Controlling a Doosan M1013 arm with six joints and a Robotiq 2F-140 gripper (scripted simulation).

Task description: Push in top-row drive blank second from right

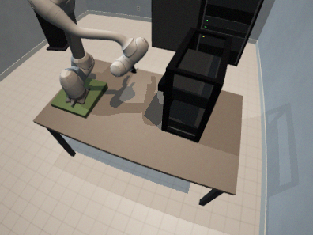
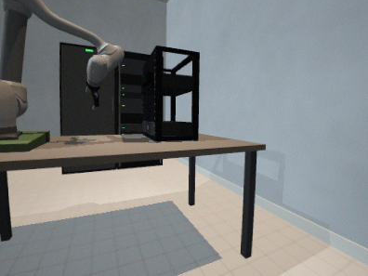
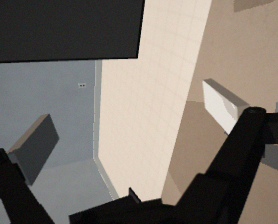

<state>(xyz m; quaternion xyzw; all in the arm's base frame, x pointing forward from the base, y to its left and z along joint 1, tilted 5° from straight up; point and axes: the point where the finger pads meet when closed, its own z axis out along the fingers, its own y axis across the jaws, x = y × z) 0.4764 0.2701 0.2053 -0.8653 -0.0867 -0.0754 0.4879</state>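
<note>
Basically nothing done yet imo: my gripper [image 2: 95,102] is spread, empty, hanging over the table's back edge, well apart from rack [image 1: 167,70].

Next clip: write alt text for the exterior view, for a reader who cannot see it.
A pale robot arm holds its open, empty gripper in the air, pointing down, left of and apart from a black open-frame rack standing on a brown table. The arm's base sits on a green plate at the table's left end.
</note>
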